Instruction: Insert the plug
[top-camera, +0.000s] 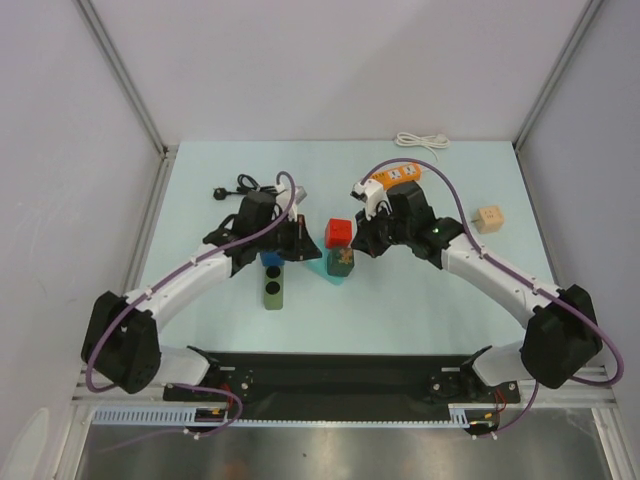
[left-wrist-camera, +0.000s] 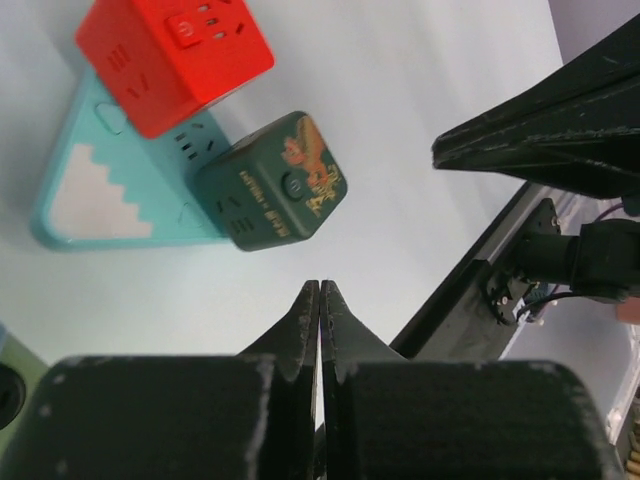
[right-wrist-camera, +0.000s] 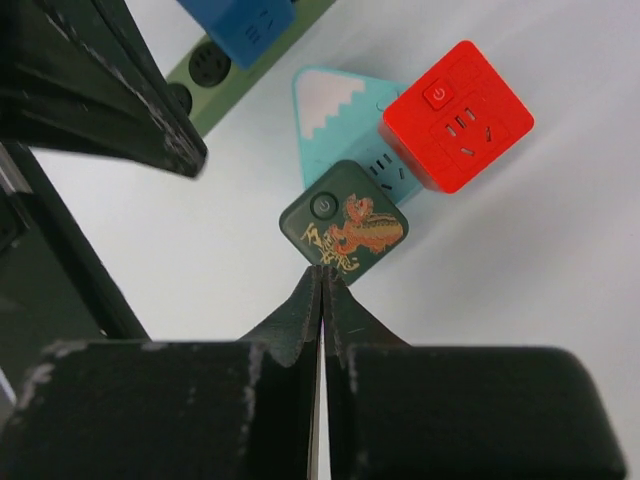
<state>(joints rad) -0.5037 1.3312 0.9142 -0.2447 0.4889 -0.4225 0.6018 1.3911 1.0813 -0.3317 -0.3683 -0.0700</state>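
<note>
a power sign marks the button of the red cube (right-wrist-camera: 457, 115) and of the dark green cube (right-wrist-camera: 343, 228) — the green one also bears a gold dragon with gold script, unreadable. white socket faces on the orange power strip (top-camera: 392, 178).

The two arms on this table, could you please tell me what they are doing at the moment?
Both arms reach over the middle of the table with nothing in hand. The left gripper and the right gripper are shut and empty, pointing toward a red cube socket and a dark green cube socket on a teal triangular socket board. The black plug lies untouched at the far left, not yet picked up or inserted.
</note>
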